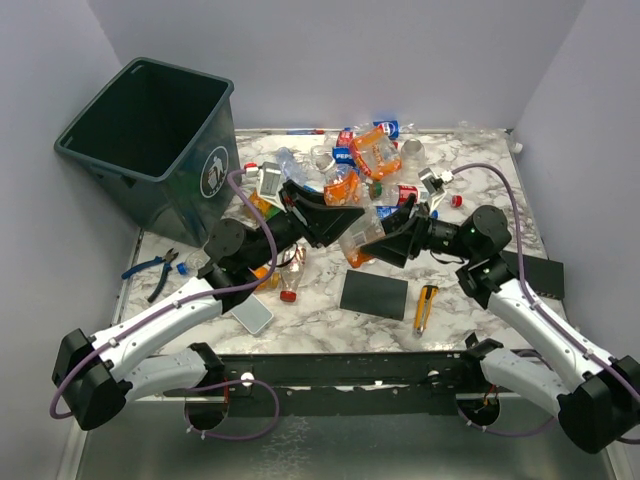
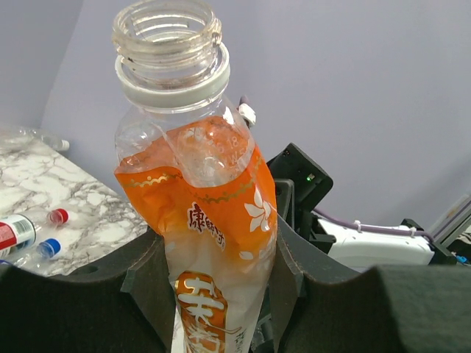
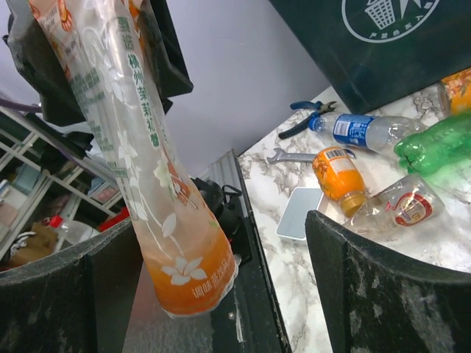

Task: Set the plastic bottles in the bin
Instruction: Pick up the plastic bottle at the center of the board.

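A crushed clear bottle with an orange label (image 2: 195, 213) stands uncapped between the jaws of my left gripper (image 2: 217, 294), which is shut on it. From above, that bottle (image 1: 362, 238) spans from the left gripper (image 1: 335, 215) to my right gripper (image 1: 395, 240). The right gripper (image 3: 221, 243) is open around the bottle's orange base (image 3: 191, 279), which hangs close to its left finger (image 3: 66, 294). More plastic bottles (image 1: 370, 160) lie piled at the back of the table. The dark bin (image 1: 150, 140) stands tilted at the far left, its litter symbol (image 3: 383, 15) facing the table.
A black square pad (image 1: 373, 295), a yellow utility knife (image 1: 426, 307), a grey tile (image 1: 252, 315) and blue pliers (image 1: 150, 268) lie near the front. By the bin are a blue-labelled bottle (image 3: 360, 131), a small orange bottle (image 3: 338, 176), a green bottle (image 3: 434, 143) and a wrench (image 3: 294, 156).
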